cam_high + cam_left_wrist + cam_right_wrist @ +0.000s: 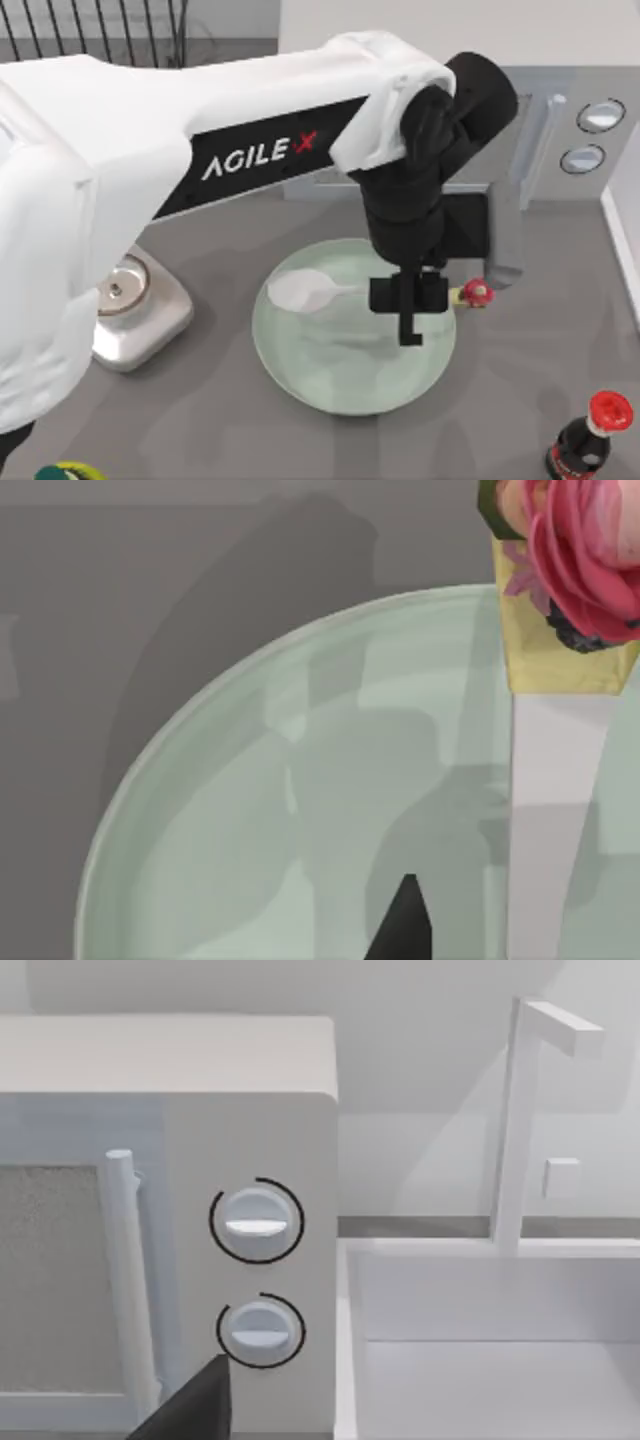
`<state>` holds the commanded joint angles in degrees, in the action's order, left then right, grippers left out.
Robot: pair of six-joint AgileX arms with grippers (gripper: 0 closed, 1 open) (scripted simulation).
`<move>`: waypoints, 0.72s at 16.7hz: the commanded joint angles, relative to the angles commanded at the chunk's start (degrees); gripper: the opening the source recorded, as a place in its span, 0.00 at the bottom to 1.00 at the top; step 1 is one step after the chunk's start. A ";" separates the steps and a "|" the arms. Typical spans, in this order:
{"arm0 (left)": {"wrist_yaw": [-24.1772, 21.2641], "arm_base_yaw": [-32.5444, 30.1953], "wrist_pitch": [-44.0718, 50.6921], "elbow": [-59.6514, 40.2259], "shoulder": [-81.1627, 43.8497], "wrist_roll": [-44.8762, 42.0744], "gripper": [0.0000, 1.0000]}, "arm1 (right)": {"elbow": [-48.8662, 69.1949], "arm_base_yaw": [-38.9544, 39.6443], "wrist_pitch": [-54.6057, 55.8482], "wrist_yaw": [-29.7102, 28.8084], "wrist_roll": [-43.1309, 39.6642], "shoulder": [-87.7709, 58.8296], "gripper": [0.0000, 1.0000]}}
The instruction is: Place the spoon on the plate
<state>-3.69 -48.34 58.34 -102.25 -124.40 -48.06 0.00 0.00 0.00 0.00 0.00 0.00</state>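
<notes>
The left arm is the biggest thing going on here, a white AgileX arm stretched across the grey surface with its black wrist hanging right over the plate. That plate is my landmark: big, round, pale green, glossy, sitting about mid-surface.

Behind the plate there's a microwave with two round dials, and next to that a white sink with a tall white tap. Left of the plate, just beside its rim, sits a square silver scale with a round dish on top. Well off toward the plate's front right stands a dark bottle with a red cap.

The left gripper is above the plate's right half, jaws holding the spoon by its handle.

The spoon is over the plate: white bowl over the left part, thin handle running right into the gripper, and the little red knob poking out just past the plate's right rim.

The right arm's wrist camera faces the microwave with a dark fingertip in front; can't tell whether those jaws are open or closed.
</notes>
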 joint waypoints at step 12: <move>2.13 3.16 1.00 3.22 -4.44 2.50 0.00 | 0.00 0.00 0.00 0.00 0.00 0.00 1.00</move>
<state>-1.56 -45.19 59.33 -99.03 -128.84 -45.55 0.00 0.00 0.00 0.00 0.00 0.00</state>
